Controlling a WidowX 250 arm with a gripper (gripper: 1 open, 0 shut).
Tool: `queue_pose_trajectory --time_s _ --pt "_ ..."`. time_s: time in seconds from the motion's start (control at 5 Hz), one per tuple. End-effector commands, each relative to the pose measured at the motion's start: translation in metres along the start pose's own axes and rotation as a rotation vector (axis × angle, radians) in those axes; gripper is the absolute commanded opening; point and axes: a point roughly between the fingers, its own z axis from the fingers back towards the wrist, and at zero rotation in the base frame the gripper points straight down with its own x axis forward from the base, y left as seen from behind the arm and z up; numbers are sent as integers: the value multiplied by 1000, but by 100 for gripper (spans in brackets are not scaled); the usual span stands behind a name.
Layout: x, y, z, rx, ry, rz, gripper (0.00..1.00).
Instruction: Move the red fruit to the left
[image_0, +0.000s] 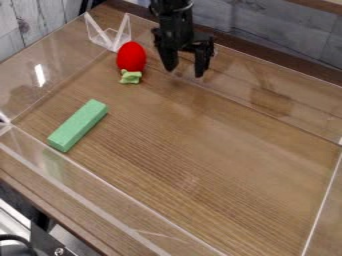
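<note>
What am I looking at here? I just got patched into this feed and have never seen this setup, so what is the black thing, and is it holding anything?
There is one view: a camera looking down at an angle on a wooden table with low clear walls around it. The black thing at the top is the robot arm's gripper, a claw with two fingers pointing down. The fingers are spread apart and nothing is between them, so it holds nothing. Just to its left in the picture sits the red fruit, a small toy strawberry with a pale green cap lying at its base; the gripper is beside it, not around it. Nearer the camera, at the left, a long flat green block lies on the wood.
</note>
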Motion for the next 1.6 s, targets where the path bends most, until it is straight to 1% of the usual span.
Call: queue_pose_trajectory --time_s 0.0,0.2,0.6,1.0,1.2,1.4 --pt "2 10 10 -30 15 54 100" --pt "0 9 14 -51 52 61 100" --pt "-5 15 9 -90 166 103 100" --pt "-22 19 3 -134 278 137 100" --pt "-19 25 -1 -153 359 180 100" --pt "-14 24 -7 -168 436 222 100"
